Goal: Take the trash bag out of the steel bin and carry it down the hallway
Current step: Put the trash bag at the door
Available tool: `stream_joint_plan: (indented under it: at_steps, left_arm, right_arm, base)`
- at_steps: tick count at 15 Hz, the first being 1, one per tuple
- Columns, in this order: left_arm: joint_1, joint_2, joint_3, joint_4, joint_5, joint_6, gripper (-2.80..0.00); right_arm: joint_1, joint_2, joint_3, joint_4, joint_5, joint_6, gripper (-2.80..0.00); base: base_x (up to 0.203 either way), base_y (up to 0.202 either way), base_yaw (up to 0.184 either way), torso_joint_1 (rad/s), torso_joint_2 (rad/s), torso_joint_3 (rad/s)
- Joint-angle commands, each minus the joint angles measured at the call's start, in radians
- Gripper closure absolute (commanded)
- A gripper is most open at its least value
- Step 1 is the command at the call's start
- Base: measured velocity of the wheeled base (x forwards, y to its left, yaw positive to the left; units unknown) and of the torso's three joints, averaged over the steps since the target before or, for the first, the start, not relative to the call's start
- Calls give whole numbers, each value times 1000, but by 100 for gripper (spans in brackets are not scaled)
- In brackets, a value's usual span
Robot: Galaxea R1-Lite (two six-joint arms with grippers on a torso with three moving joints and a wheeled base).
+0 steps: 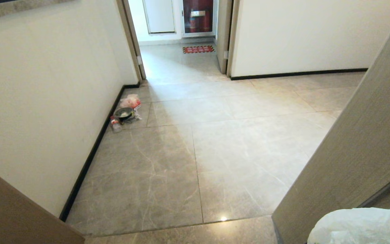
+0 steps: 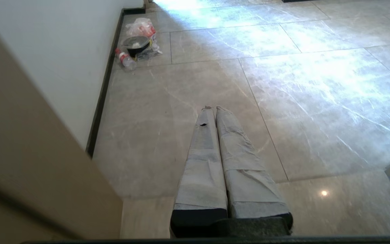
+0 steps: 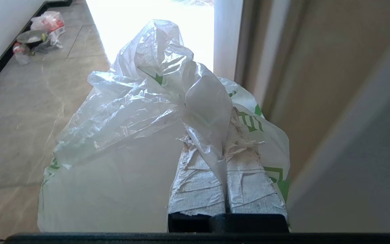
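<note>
1 trash bag, pinched at its gathered top by right end effector (fingers clamped on plastic), body hanging beside wood door frame. Long axis can't tell. Left end effector closed, empty, over hallway floor. Beyond the frame by the wall: 1 pink bag, 1 bowl, 1 bottle.
</note>
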State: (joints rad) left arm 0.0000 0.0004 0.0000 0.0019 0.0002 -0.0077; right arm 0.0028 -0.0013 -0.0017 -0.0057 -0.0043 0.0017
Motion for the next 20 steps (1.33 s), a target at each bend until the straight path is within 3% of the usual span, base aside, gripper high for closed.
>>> stream_joint_plan:
  at_steps: [1, 15, 20]
  left_arm:
    - [0, 0, 0, 0, 0, -1, 0]
    - [0, 0, 0, 1, 0, 7, 0]
    - [0, 0, 0, 1, 1, 0, 0]
  right_arm:
    - [0, 1, 0, 0, 0, 0, 0]
    - [0, 1, 0, 0, 0, 0, 0]
    - [0, 1, 0, -1, 0, 1, 0]
  base:
    - [186, 0, 1, -4, 2, 2]
    - [182, 0, -2, 3, 3, 2]
    - [11, 0, -1, 0, 0, 1]
